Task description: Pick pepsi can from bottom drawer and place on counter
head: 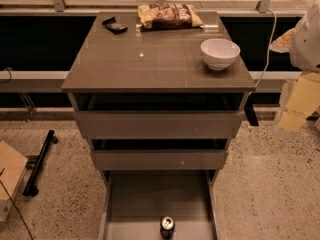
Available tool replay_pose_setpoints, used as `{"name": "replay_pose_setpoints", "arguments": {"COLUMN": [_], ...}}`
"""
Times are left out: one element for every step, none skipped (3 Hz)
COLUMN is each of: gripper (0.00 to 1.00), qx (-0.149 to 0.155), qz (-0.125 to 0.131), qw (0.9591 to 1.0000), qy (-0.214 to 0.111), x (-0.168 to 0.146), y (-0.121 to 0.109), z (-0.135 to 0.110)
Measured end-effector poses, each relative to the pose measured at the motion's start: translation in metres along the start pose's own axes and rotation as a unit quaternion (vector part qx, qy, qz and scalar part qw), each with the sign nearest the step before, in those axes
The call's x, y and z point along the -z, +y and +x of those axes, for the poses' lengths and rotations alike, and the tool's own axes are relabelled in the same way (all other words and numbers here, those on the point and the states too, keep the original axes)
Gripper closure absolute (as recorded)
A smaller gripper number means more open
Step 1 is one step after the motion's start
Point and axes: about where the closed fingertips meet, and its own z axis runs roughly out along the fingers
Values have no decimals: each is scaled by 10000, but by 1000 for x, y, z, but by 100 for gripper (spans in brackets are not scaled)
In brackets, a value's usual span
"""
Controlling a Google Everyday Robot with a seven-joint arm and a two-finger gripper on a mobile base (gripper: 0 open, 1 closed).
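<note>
The pepsi can point(167, 226) stands upright near the front middle of the bottom drawer point(150, 196), which is pulled out. Its silver top and pull tab face up. The counter point(150, 59) is the glossy grey-brown top of the cabinet. My gripper point(296, 109) is a blurred yellowish shape at the far right edge, below the white arm point(307, 39). It hangs beside the cabinet above the height of the counter, well away from the can and holding nothing I can see.
A white bowl point(220, 53) sits at the counter's right edge, a chip bag point(169, 15) at the back middle, a small black object point(115, 25) at the back left. The two upper drawers stand slightly open. A black bar point(40, 161) and a cardboard box point(7, 176) lie on the floor at left.
</note>
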Motion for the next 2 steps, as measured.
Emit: {"name": "replay_pose_setpoints", "arguments": {"gripper": [0, 19], "qx": [0, 21], "qz": [0, 10], "qw": [10000, 9999], "qy": [-2, -116], "x": [0, -6], "y": [0, 3], "z": [0, 0]}}
